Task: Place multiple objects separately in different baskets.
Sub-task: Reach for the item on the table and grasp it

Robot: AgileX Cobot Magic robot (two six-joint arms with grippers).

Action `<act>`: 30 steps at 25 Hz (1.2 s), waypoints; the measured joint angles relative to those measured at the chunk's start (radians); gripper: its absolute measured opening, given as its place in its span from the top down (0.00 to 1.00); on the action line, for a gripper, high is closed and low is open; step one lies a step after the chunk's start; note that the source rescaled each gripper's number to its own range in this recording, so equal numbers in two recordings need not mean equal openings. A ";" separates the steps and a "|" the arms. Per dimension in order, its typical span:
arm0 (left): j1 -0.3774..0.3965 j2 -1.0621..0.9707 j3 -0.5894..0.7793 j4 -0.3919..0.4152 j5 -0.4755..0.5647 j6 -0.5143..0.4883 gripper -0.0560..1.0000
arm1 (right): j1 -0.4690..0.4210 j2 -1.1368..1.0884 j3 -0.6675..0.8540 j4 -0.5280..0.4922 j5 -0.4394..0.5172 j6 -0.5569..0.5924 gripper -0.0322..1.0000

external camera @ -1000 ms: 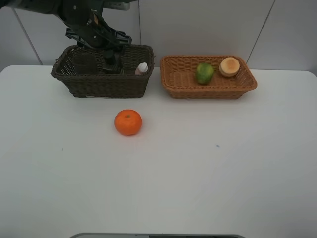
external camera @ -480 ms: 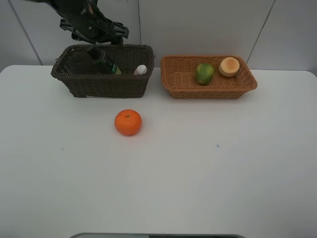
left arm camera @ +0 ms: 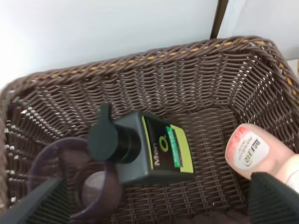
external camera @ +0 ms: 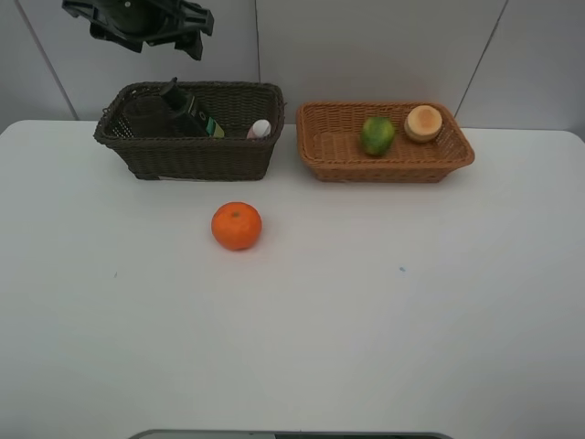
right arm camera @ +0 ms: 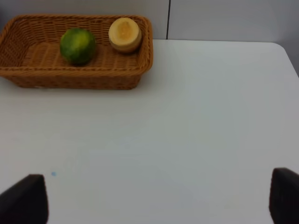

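- So, nearest to you on the white table (external camera: 366, 320) is the orange (external camera: 237, 226), sitting alone out in the open, a bit left of centre and well in front of both baskets.
- Your right gripper (right arm camera: 154, 205) only shows up in its own wrist view, as two dark fingertips spread wide at the picture's edges with bare table between them. It's released, holding nothing.
- Further back on the left you've got the dark brown basket (external camera: 196, 155). Inside it the dark pump bottle (left arm camera: 140, 147) lies tilted, its pump head resting over the rim of the translucent pink cup (left arm camera: 70, 179) at the left end.
- At the right end of that same basket, the pink spray bottle (left arm camera: 254, 151) leans against the wall.
- Just beside it on the right, apart from it, is the light tan basket (external camera: 384, 155), with the green fruit (external camera: 377, 134) and the peach-like fruit (external camera: 423, 123) side by side.
- Farthest back and highest, your left gripper (external camera: 137, 20) hangs above the dark basket, fingers spread wide and empty, clear of the bottle.
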 joint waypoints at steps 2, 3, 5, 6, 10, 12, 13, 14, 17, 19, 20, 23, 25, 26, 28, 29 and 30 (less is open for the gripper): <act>0.000 -0.044 0.029 0.000 0.002 0.008 0.02 | 0.000 0.000 0.000 0.000 0.000 0.000 0.00; 0.000 -0.070 0.045 -0.002 0.002 0.010 0.02 | 0.000 0.000 0.000 0.000 0.000 0.000 0.00; 0.000 -0.114 0.090 -0.014 0.005 0.011 0.02 | 0.000 0.000 0.000 0.000 0.000 0.000 0.00; 0.000 -0.140 0.111 -0.024 0.009 0.011 0.02 | 0.000 0.000 0.000 0.000 0.000 0.000 0.00; -0.033 -0.226 0.208 -0.058 0.053 0.047 0.02 | 0.000 0.000 0.000 0.000 0.000 0.000 0.00; -0.061 -0.252 0.239 -0.099 0.095 0.088 0.02 | 0.000 0.000 0.000 0.000 0.000 0.000 0.00; -0.073 -0.260 0.243 -0.128 0.127 0.113 0.02 | 0.000 0.000 0.000 0.000 0.000 0.000 0.00; -0.088 -0.262 0.245 -0.154 0.154 0.138 0.02 | 0.000 0.000 0.000 0.000 0.000 0.000 0.00; -0.126 -0.259 0.247 -0.216 0.245 0.190 0.02 | 0.000 0.000 0.000 0.000 0.000 0.000 0.00; -0.151 -0.254 0.248 -0.229 0.291 0.195 0.02 | 0.000 0.000 0.000 0.000 0.000 0.000 0.00; -0.160 -0.248 0.248 -0.231 0.309 0.193 0.02 | 0.000 0.000 0.000 0.000 0.000 0.000 0.00; -0.192 -0.219 0.248 -0.231 0.339 0.161 0.02 | 0.000 0.000 0.000 0.000 0.000 0.000 0.00; -0.207 -0.184 0.248 -0.231 0.343 0.123 0.02 | 0.000 0.000 0.000 0.000 0.000 0.000 0.00; -0.215 -0.165 0.248 -0.231 0.344 0.105 0.02 | 0.000 0.000 0.000 0.000 0.000 0.000 0.00; -0.220 -0.117 0.248 -0.231 0.344 0.057 0.02 | 0.000 0.000 0.000 0.000 0.000 0.000 0.00; -0.221 -0.091 0.248 -0.231 0.344 0.026 0.02 | 0.000 0.000 0.000 0.000 0.000 0.000 0.00; -0.221 -0.070 0.248 -0.231 0.344 -0.004 0.02 | 0.000 0.000 0.000 0.000 0.000 0.000 0.00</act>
